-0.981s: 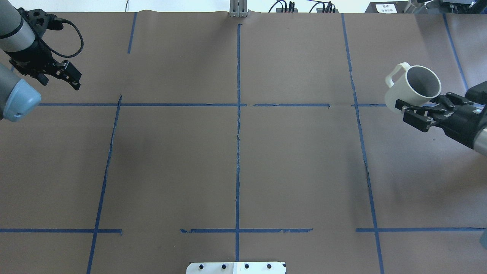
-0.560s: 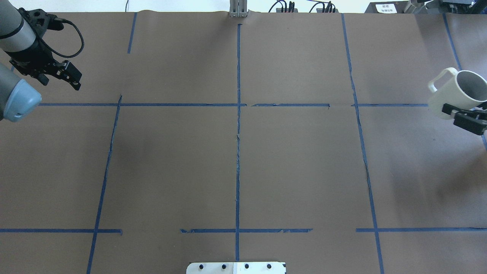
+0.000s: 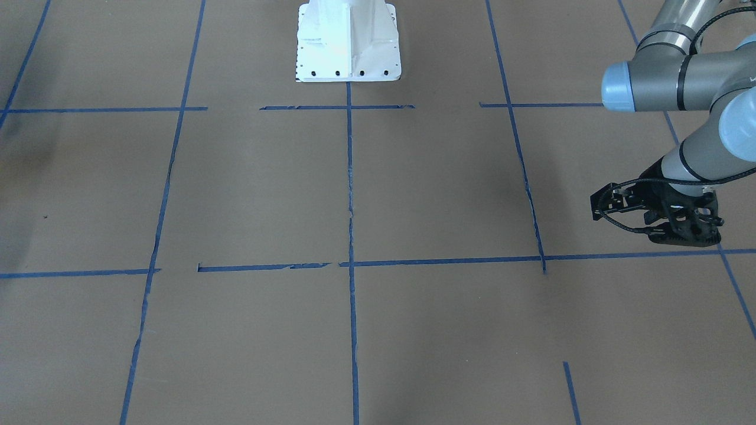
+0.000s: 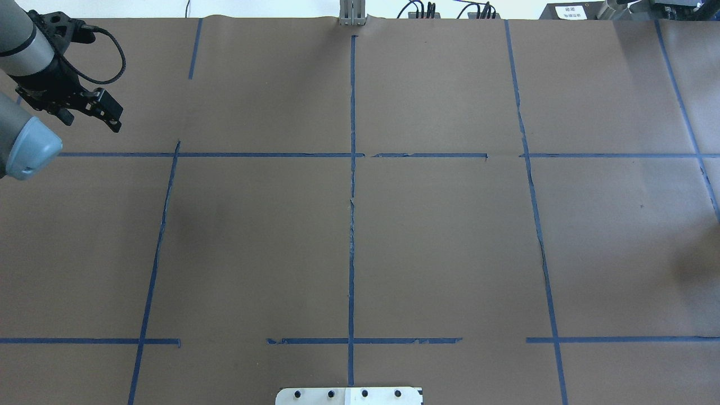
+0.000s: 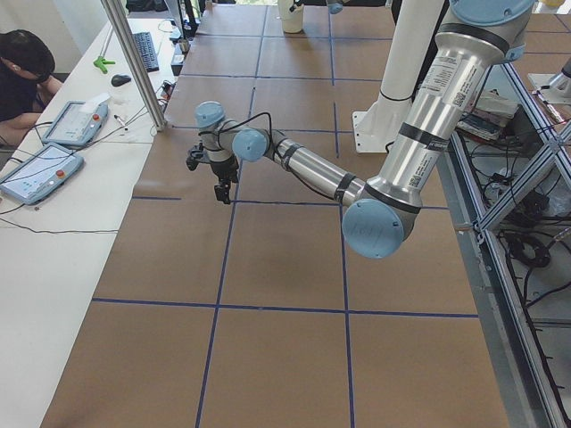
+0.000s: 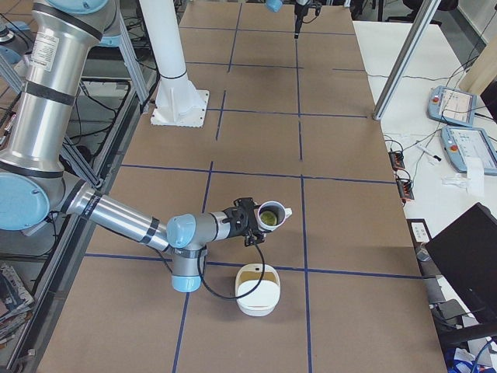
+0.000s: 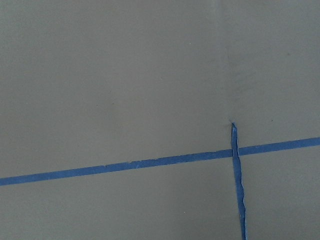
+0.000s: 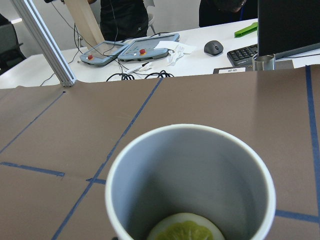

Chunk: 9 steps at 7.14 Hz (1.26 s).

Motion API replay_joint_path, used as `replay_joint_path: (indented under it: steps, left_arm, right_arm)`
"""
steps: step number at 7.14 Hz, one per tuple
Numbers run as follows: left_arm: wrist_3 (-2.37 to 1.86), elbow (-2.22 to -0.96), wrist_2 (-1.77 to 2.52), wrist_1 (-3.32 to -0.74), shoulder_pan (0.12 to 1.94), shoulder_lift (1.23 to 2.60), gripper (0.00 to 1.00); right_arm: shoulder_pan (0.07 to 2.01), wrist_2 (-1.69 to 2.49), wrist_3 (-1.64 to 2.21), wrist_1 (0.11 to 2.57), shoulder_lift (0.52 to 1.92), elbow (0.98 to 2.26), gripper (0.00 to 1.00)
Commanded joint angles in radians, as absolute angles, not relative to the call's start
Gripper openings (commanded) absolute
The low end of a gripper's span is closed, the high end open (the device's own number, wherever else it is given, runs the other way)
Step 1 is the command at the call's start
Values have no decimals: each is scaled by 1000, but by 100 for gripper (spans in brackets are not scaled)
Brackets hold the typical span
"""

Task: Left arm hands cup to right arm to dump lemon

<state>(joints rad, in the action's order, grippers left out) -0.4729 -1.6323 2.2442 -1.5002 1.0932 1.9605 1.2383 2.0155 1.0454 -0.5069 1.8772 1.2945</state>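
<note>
The white cup [image 6: 277, 210] shows in the exterior right view, tilted, at the tip of my near, right arm. My right gripper [image 6: 253, 224] is shut on the cup's side, holding it. In the right wrist view the cup [image 8: 190, 165] fills the lower frame, grey inside, with a green-yellow lemon slice [image 8: 186, 228] at its bottom. My left gripper [image 4: 93, 117] is open and empty above the table's far left part; it also shows in the front-facing view [image 3: 684, 235] and the exterior left view [image 5: 223, 193].
A white bowl [image 6: 257, 290] with a brownish inside stands on the table just in front of the held cup. Brown paper with blue tape lines [image 4: 352, 185] covers the table. The robot's white base [image 3: 348, 41] stands at the table edge. Operators' desks hold pendants [image 8: 130, 50].
My right gripper has carried the cup to the right and out of the overhead view. The left arm has hardly moved.
</note>
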Motion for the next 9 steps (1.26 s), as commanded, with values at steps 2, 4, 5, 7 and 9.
replay_joint_path:
  steps: [2,4,5,7,9]
  left_arm:
    - [-486,-1637,2244,-1500,1092,1962,100]
    - [-488,-1638,2244,-1500,1092,1963,100]
    - [-488,-1638,2243,-1500,1092,1963,100]
    - [-488,-1644,2243,-1500,1092,1963,100]
    - [-488,-1644,2241,-1500,1092,1963,100]
  right_arm:
    - [1296,2019,1453,-716,1870,1184,4]
    - [1328,2017,1636,-730,1852,1183,5]
    - [1333,2013,1713,-750,1845,1181,4]
    - [1344,1972,1893,-814,1829,1175,4]
    - [1345,1912,2059,-961,1801,1088,5]
